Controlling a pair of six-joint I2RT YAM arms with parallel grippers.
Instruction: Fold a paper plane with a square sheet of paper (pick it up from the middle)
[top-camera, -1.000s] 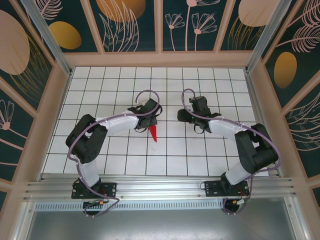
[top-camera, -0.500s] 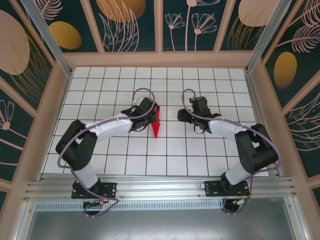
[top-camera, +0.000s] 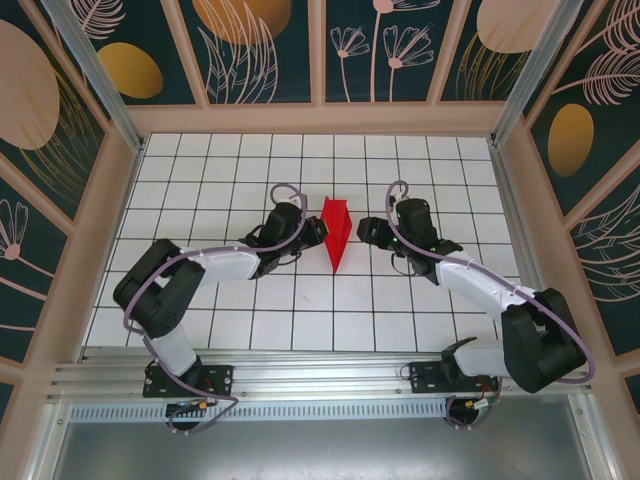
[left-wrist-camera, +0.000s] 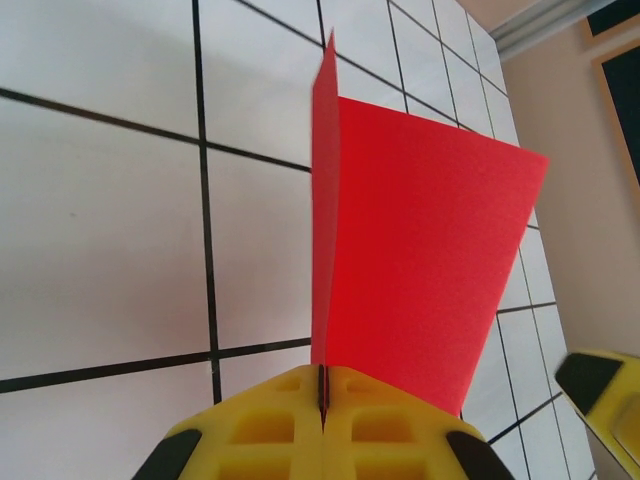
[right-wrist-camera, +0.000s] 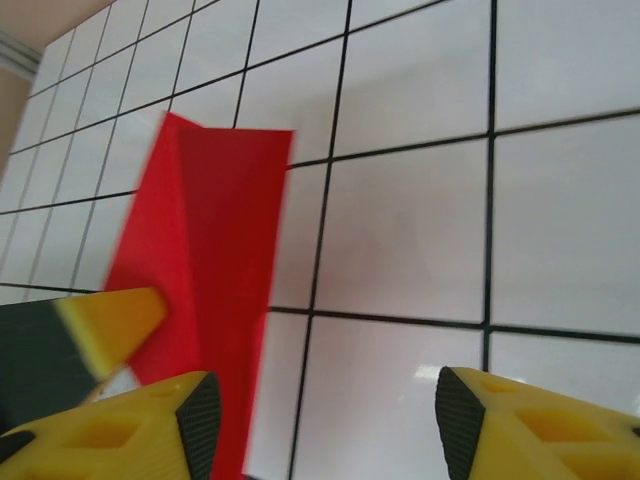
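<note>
The square sheet of paper stands folded as a slim red paper plane (top-camera: 336, 233) over the middle of the tiled table, wide end far, point near. My left gripper (top-camera: 319, 232) is shut on its centre fold from the left. In the left wrist view the yellow fingertips (left-wrist-camera: 322, 392) pinch the fold and the red wing (left-wrist-camera: 420, 270) spreads to the right. My right gripper (top-camera: 366, 232) is just right of the plane, open. In the right wrist view its gripper (right-wrist-camera: 325, 420) has bare tile between the fingers, with the red paper (right-wrist-camera: 215, 230) beside its left finger (right-wrist-camera: 198, 420).
White grid tiles (top-camera: 250, 310) cover the table inside a wooden frame with patterned walls (top-camera: 120, 150). The left gripper's yellow finger (right-wrist-camera: 105, 325) shows at the right wrist view's left edge. The right gripper's finger (left-wrist-camera: 605, 400) shows at the left wrist view's lower right.
My left gripper has carried the red paper right and away toward the table's middle, tilting it wide end up. My right gripper has risen beside it and its jaws have narrowed.
</note>
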